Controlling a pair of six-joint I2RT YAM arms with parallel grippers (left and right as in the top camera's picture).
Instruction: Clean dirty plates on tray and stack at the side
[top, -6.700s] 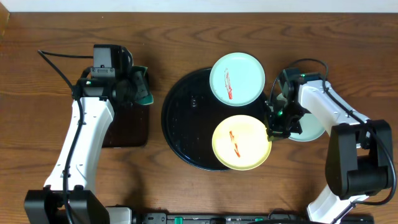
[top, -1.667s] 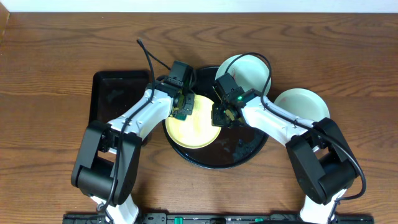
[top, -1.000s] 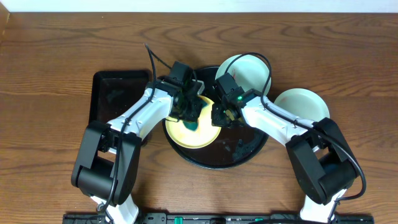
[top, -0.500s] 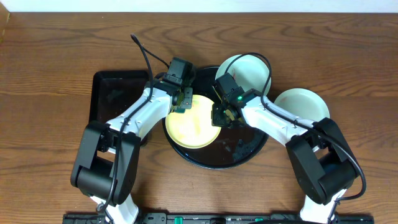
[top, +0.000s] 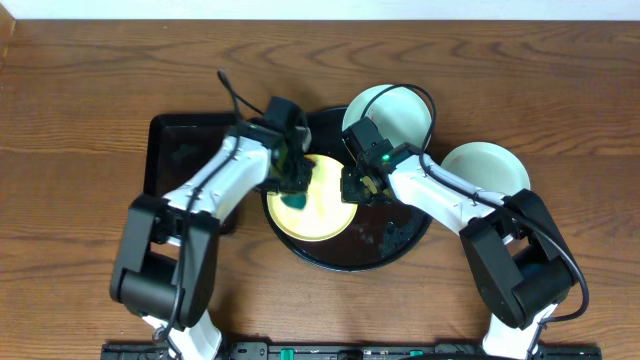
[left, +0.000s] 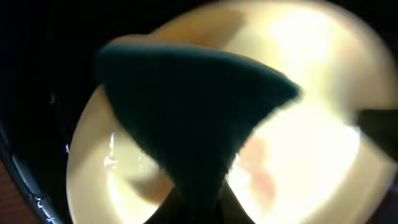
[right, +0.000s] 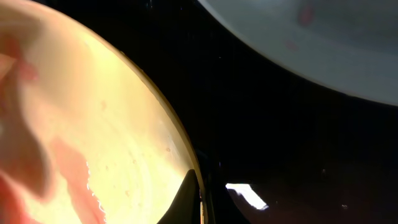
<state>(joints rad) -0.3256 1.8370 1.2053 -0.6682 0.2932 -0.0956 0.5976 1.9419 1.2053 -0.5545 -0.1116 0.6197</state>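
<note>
**Sponge on the yellow plate, rim pinched from the right**

At the far left a rectangular black tray (top: 180, 160) lies on the brown wood-grain tabletop (top: 80, 120), with the left arm crossing over its right edge. The left gripper (top: 291, 178) is closed on a dark teal sponge (top: 296, 200). It presses the sponge down on the left half of the yellow plate (top: 325, 205). In the left wrist view the sponge (left: 186, 112) fills the foreground as a dark wedge nipped between the fingers. Behind it the plate (left: 311, 155) is bright and carries a faint pinkish trace.

The yellow plate lies inside the round black tray (top: 390, 240), toward its left side. The right gripper (top: 357, 183) is closed on the plate's right rim. In the right wrist view its fingertips (right: 186, 199) meet at the rim of the plate (right: 93, 124), with glossy black tray (right: 261, 143) just beyond. Blurred pink marks show on the plate's surface.

A mint-green plate (top: 395, 115) lies over the round tray's upper right edge, just beside the right gripper. In the right wrist view small reddish specks show on it (right: 311, 50). A second mint-green plate (top: 485, 165) rests on the bare tabletop to the right of the tray, partly hidden by the right arm.
</note>
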